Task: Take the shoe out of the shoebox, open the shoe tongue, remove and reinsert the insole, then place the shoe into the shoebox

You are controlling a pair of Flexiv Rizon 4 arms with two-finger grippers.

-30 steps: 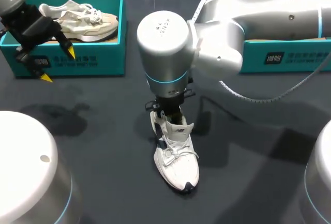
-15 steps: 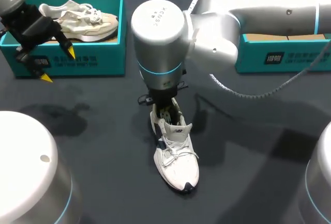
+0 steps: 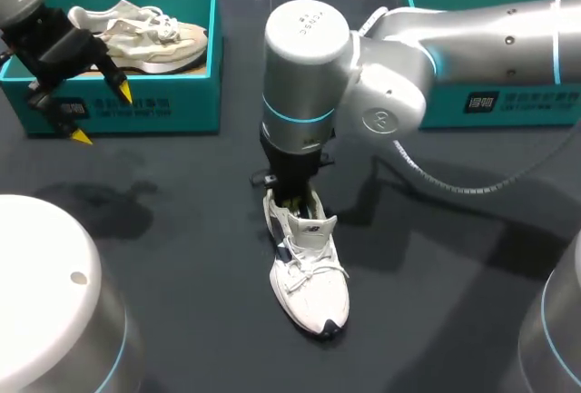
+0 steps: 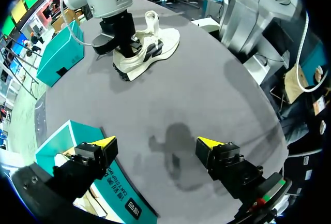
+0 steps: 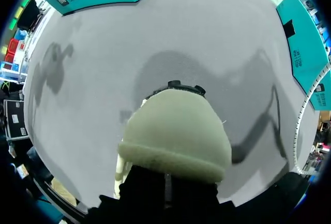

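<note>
Dark grey tabletop [image 3: 182,230] bears the white shoe [image 3: 309,284] mid-table, the right gripper [image 3: 292,191] sunk in its opening, grip impossible to tell. Left gripper [image 3: 102,115] hangs spread, empty, before the far-left shoebox [image 3: 154,107].

A dark grey table [image 3: 182,248] with a matte top carries soft shadows. At the table's far left corner stands an open teal box [image 3: 136,107] with dark print on its front wall. Inside it lies a beige sneaker [image 3: 136,34], its toe toward the table's middle.
</note>
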